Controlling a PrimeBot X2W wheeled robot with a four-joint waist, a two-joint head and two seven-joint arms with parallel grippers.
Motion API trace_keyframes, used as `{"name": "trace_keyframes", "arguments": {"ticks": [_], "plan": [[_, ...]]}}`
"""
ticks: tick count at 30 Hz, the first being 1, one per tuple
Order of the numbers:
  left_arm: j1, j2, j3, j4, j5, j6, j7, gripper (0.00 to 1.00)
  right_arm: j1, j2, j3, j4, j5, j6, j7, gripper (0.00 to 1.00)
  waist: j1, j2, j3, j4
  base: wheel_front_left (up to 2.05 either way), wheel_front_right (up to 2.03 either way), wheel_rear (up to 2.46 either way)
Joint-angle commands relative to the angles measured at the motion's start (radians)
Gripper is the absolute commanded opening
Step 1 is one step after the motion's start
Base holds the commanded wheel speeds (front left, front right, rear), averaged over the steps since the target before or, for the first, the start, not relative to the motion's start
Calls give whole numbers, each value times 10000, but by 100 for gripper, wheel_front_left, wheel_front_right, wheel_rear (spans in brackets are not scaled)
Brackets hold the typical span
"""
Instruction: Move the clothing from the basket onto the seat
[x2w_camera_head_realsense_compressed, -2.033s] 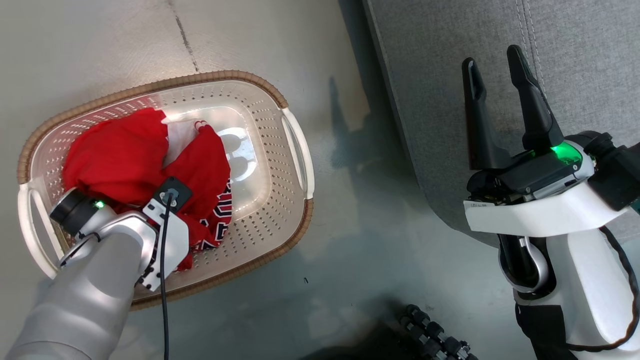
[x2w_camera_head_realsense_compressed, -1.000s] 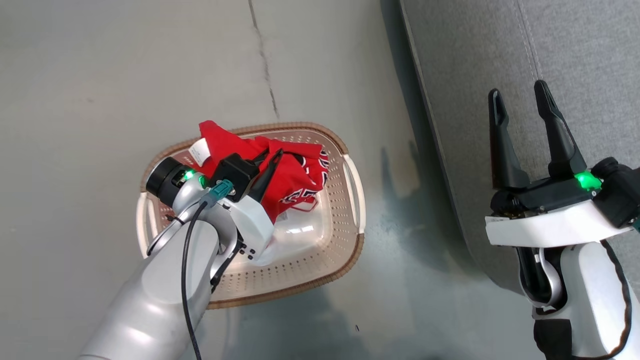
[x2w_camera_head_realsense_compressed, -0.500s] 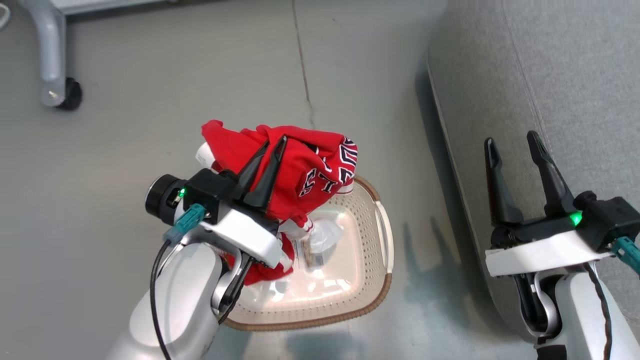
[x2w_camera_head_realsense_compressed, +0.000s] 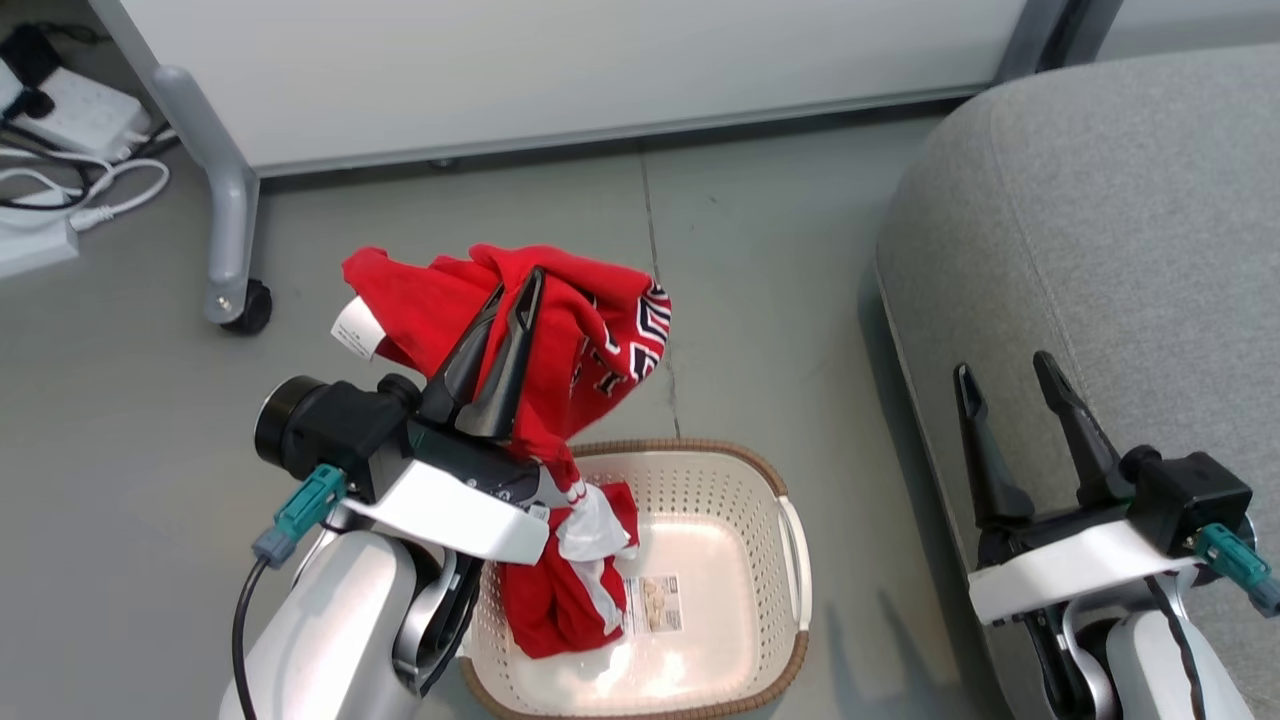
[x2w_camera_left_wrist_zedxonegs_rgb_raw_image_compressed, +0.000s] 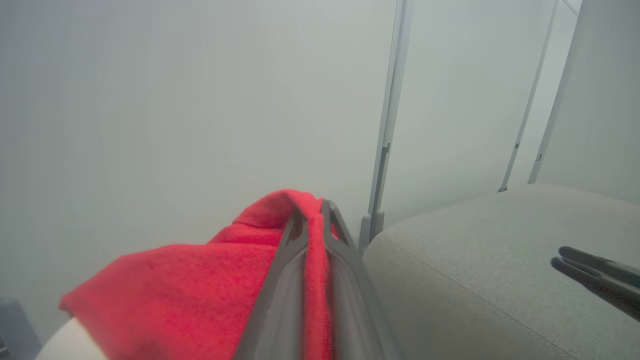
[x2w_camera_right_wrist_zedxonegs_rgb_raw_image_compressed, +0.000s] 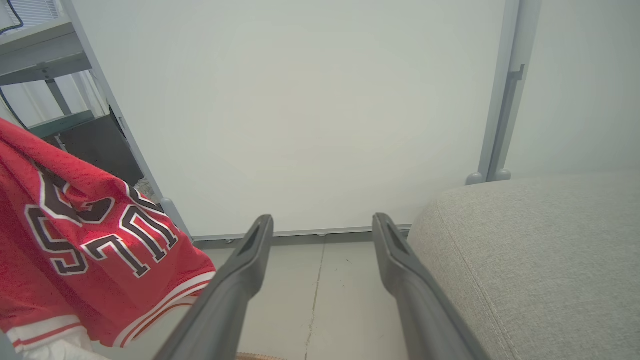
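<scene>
The left gripper (x2w_camera_head_realsense_compressed: 517, 282) is pinched tight on a bunched fold of the clothing (x2w_camera_head_realsense_compressed: 590, 330), holding it up above the basket (x2w_camera_head_realsense_compressed: 795, 560). The bundle is bright red and crumpled, with black-and-white lettering on its right side and a small white tag (x2w_camera_head_realsense_compressed: 352, 328) sticking out on the left. Its tail, with white and striped trim, hangs down into the basket's left half. A paper label (x2w_camera_head_realsense_compressed: 652, 603) lies on the basket floor. The right gripper (x2w_camera_head_realsense_compressed: 1002, 362) hovers over the sofa (x2w_camera_head_realsense_compressed: 1120, 220) edge, fingers apart, holding nothing.

clothing (x2w_camera_right_wrist_zedxonegs_rgb_raw_image_compressed: 75, 235): black-and-white block letters, partly folded, word unclear | basket label (x2w_camera_head_realsense_compressed: 652, 604): print too small | tag (x2w_camera_head_realsense_compressed: 352, 329): unreadable
</scene>
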Motion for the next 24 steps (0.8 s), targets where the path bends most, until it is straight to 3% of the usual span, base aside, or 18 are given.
{"name": "trace_keyframes", "arguments": {"ticks": [1,13,24], "plan": [[154,84,58,-123,-58,26,-54,0,174,-73,1,-19,40,23,67,100,0,0,-357,64,0,0,0],[1338,247,-228,-924,-142,314,211,0,1169,-139,179,-200,192,23,496,100,0,0,-1591,36,0,0,0],[1789,378,-320,-1299,-225,549,422,0,1533,-126,219,-331,290,23,689,100,0,0,-1996,25,0,0,0]]}}
